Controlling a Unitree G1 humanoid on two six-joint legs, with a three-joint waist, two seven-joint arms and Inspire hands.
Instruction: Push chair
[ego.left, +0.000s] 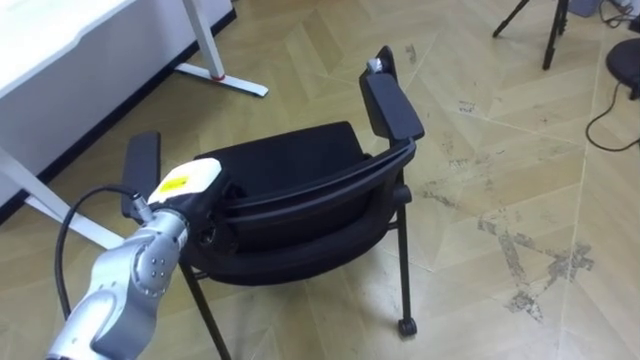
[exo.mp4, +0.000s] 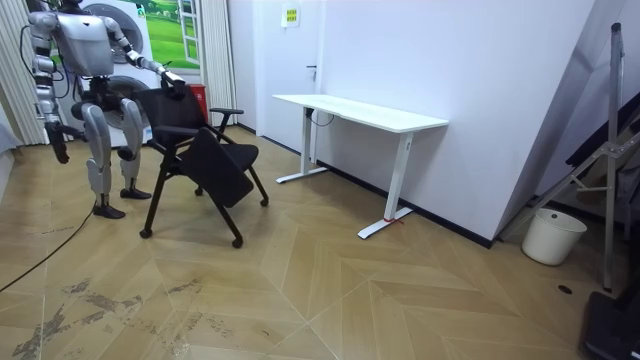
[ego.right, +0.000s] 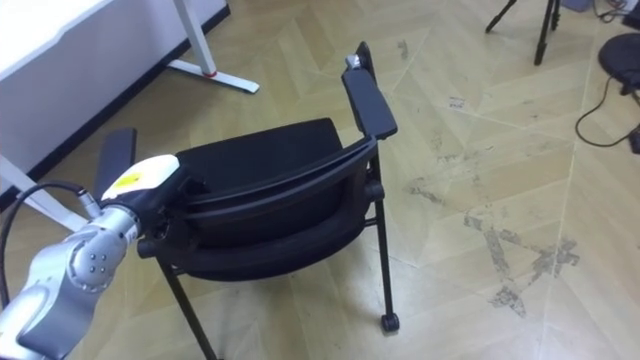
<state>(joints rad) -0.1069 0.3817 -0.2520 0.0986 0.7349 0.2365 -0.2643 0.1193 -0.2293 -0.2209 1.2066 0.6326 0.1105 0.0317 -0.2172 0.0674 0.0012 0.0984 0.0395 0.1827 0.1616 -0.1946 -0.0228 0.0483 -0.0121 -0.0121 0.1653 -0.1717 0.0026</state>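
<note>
The black chair (ego.left: 290, 165) stands on scuffed herringbone parquet (ego.left: 500, 150), between the robot and a white desk (ego.left: 60, 40) by the white wall. The left hand (ego.left: 188, 186) is curled over the left end of the backrest's top edge. The right hand (exo.mp4: 60, 152) hangs at the robot's side; it is open.

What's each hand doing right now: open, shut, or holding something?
Left hand: shut on the top of the chair backrest.
Right hand: hangs by the robot's side; open.
</note>
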